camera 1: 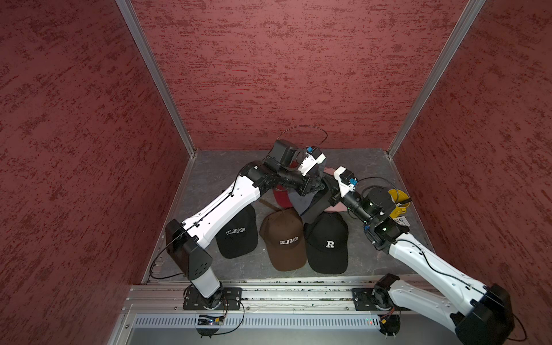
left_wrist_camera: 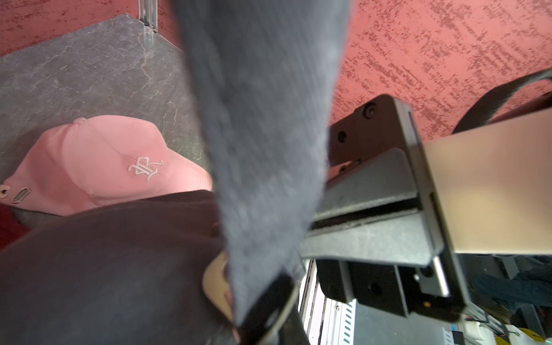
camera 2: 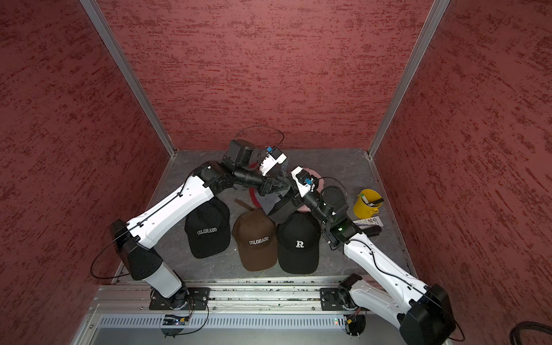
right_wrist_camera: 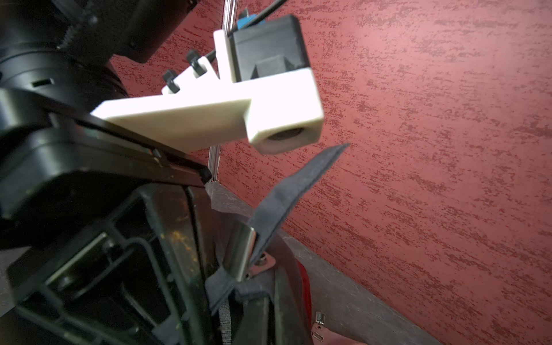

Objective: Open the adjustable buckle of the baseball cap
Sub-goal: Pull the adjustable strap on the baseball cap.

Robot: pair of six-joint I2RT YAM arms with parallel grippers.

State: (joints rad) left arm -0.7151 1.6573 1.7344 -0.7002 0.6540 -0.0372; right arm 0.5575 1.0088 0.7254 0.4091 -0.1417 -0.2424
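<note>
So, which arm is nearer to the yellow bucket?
Right. The right arm passes just beside the yellow bucket; the left arm is beyond the caps, far from it.

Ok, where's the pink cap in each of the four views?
Top view: pink cap, back centre-right, mostly hidden under the right arm.
Top view: pink cap in the same spot, peeking past that arm.
Left wrist: in plain sight, lying on the floor beside the gray strap.
Right wrist: at most a pinkish sliver at the frame's edge; cannot confirm.
Shared landmark: the red wall behind it.
</note>
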